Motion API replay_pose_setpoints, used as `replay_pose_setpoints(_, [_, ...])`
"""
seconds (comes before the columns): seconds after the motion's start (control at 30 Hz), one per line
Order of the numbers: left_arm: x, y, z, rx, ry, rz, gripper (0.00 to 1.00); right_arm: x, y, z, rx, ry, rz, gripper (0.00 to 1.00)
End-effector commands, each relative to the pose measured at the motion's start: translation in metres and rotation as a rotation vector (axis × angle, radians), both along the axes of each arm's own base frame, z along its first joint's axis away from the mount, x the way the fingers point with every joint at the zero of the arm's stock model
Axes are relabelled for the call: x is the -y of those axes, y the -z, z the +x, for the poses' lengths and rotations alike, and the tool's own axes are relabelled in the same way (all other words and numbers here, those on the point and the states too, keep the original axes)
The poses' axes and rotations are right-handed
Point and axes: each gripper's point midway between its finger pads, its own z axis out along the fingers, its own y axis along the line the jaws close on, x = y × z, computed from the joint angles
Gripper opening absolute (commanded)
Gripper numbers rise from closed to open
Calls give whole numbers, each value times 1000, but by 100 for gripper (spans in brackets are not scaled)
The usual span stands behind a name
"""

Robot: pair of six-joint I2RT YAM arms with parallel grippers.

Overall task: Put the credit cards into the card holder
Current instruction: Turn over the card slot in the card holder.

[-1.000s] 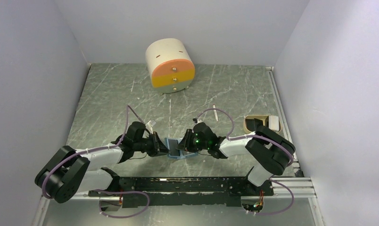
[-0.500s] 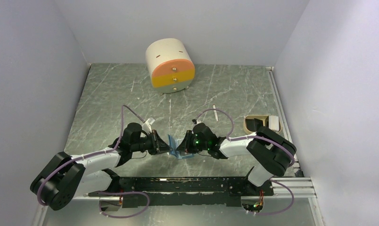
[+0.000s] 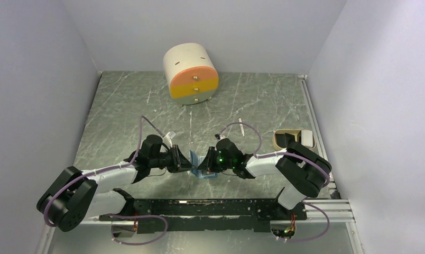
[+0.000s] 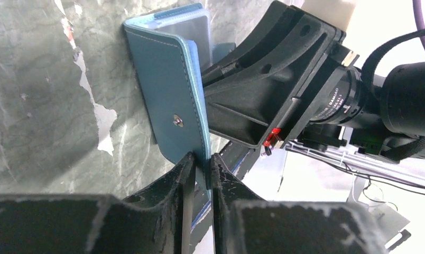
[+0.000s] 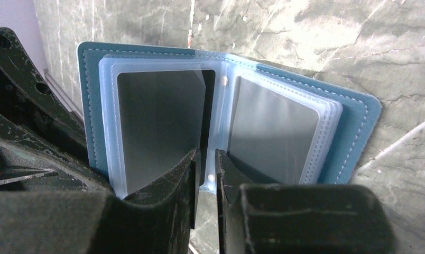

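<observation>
**Card holder (image 4: 168,95) propped open between both grippers**

And the card holder stands on edge on the marbled table (image 3: 252,106), between the two grippers, teal cover outward and pale blue sleeves inward. The left gripper (image 4: 202,159) sits at the cover's outer side. Its fingers are a sliver apart, with the lower edge of the cover dipping between them. Pressing or just straddling, I cannot tell.

The right gripper (image 5: 206,153) faces the open inside, fingers almost together at the near edge by the centre fold. Whether they nip anything, I cannot tell either.

A dark credit card (image 5: 160,124) sits in the left-hand clear sleeve, its right edge showing bare beside the fold. A grey rectangle shows through the right-hand sleeves.

Far back stands the cream drawer unit (image 3: 191,74), and the beige tray (image 3: 277,140) sits off by the right arm.
</observation>
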Motion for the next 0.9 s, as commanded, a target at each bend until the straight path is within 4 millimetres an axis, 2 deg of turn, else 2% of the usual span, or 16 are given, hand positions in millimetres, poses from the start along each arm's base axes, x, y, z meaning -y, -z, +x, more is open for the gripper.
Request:
replay_pose_setpoints(0.0, [-9,10,13,4,-50,121,21,3,10,-7,-8,-25,-34,21])
replay_pose_setpoints(0.13, [-10,10,12,19,-47,121,10,2,11,-7,-10,-27,-33,22])
replay_pose_setpoints(0.3, [-2,2,6,33,-16,31,9,1,9,-8,-8,-27,-11,23])
replay_pose_setpoints(0.37, [-1,4,4,22,-13,23,9,0,9,-8,-6,-33,-13,24])
replay_pose_setpoints(0.47, [-10,22,7,-24,-36,133,9,0,10,-9,-8,-40,-14,24])
replay_pose_setpoints(0.63, [-11,22,10,-18,-37,157,11,-1,9,-9,-8,-44,-10,24])
replay_pose_setpoints(0.8, [-20,31,17,-43,-28,295,21,0,8,-7,9,-43,-27,25])
replay_pose_setpoints(0.87, [-21,36,16,-59,-21,319,21,1,9,-6,17,-44,-34,28])
